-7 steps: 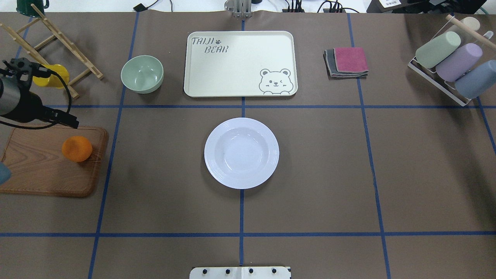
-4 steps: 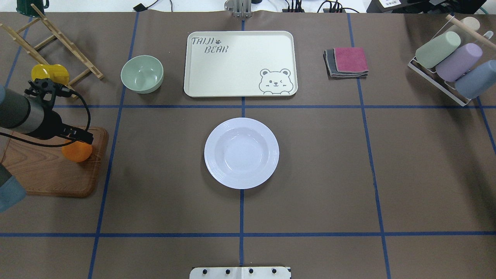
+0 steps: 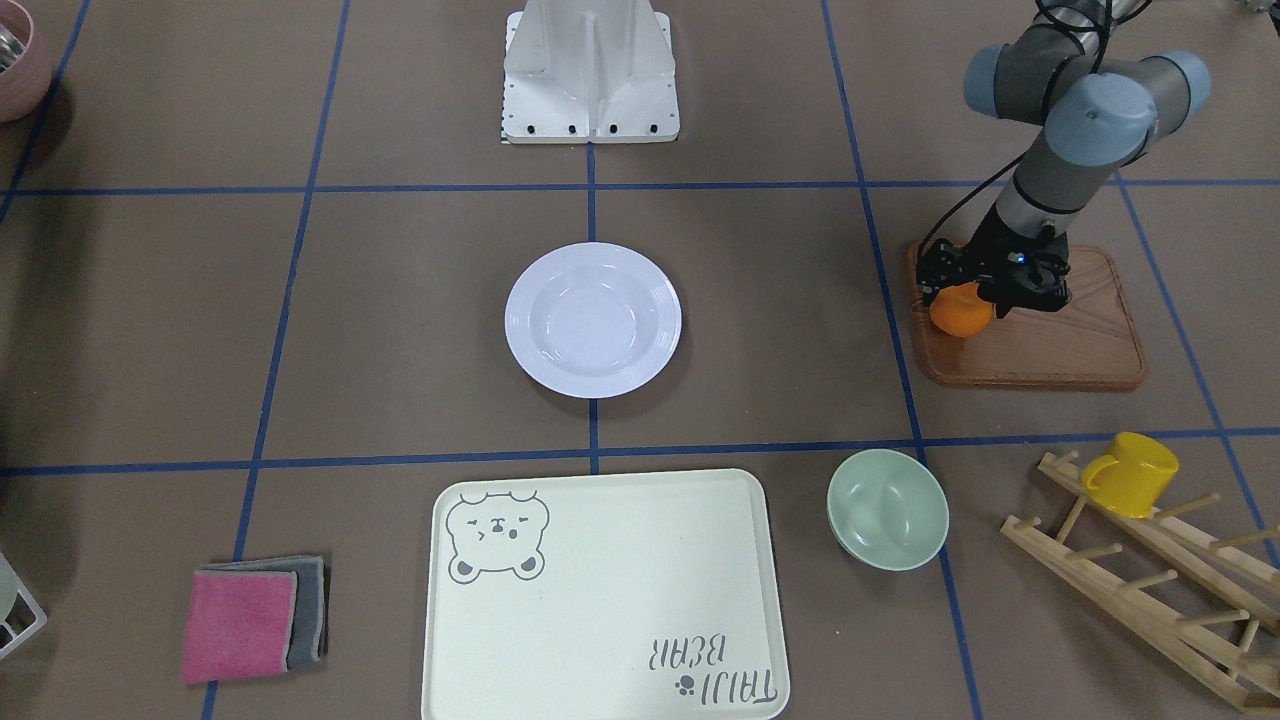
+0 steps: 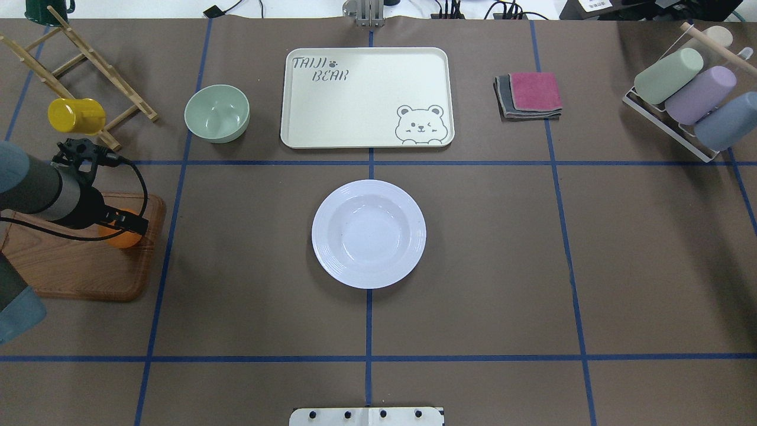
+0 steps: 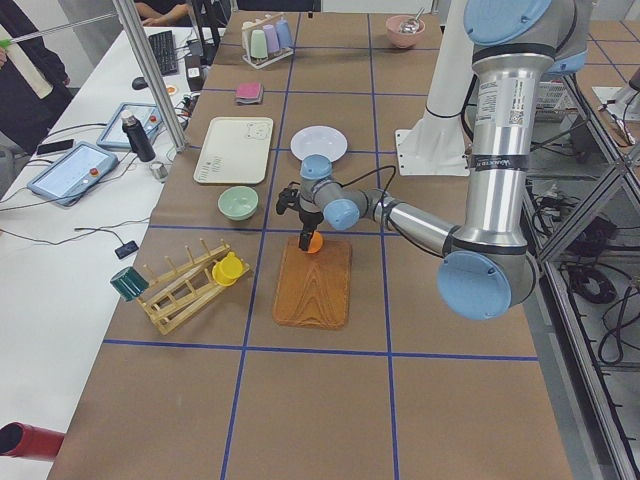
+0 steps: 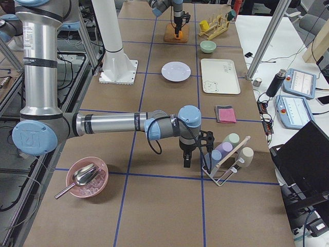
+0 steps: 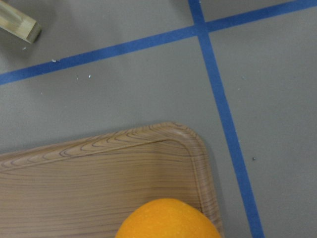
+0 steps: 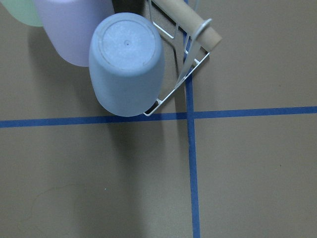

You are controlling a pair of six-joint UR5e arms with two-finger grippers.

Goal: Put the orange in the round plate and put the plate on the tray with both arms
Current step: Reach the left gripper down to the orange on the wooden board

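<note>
The orange [image 3: 958, 314] lies at a corner of the wooden board [image 3: 1050, 345]. My left gripper [image 3: 985, 290] hangs directly over it, open, its black fingers close around the fruit's top. From overhead the gripper [image 4: 127, 225] covers most of the orange [image 4: 122, 239]. The left wrist view shows the orange [image 7: 168, 220] at its bottom edge. The white round plate [image 4: 368, 234] sits in the table's middle with nothing in it. Beyond it lies the cream bear tray [image 4: 366, 97], also bare. My right gripper [image 6: 186, 163] shows only in the exterior right view, beside the cup rack; it is open.
A pale-green bowl [image 4: 217, 112] stands left of the tray. A yellow mug [image 4: 75, 114] hangs on the wooden rack [image 4: 89, 59]. Folded cloths [image 4: 529, 94] lie right of the tray. A wire rack of cups [image 4: 686, 94] fills the far right corner.
My left arm has swung over the wooden board and come down onto the orange, which is now mostly covered. Plate and tray have not moved.
</note>
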